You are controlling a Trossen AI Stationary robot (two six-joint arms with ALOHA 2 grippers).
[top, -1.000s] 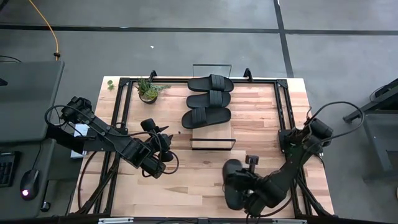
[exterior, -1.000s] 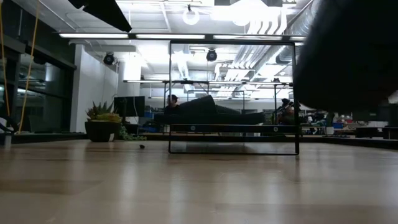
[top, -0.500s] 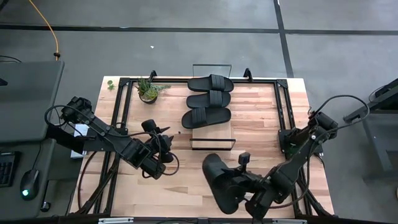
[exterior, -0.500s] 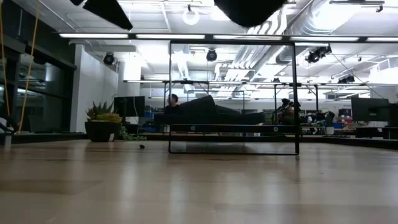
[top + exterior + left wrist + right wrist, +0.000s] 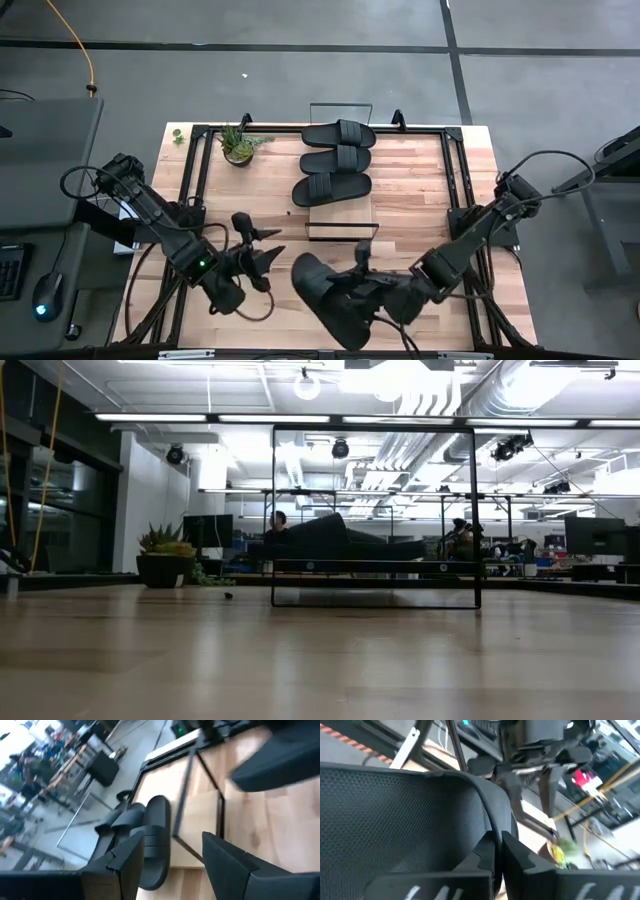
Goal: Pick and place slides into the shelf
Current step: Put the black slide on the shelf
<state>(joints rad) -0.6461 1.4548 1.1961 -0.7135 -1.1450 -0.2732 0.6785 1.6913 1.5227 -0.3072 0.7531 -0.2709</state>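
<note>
Holding the fourth slide clamped in our closed right gripper near the table's front, we note its long axis runs diagonally, with the shelf just beyond and the half-open, empty left gripper nearby.

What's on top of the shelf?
Three black slides lie side by side on the shelf; its near end is bare. The wood under them is hidden.

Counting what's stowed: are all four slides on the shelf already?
No, three slides lie on the shelf; the right gripper holds the fourth slide above the table.
</note>
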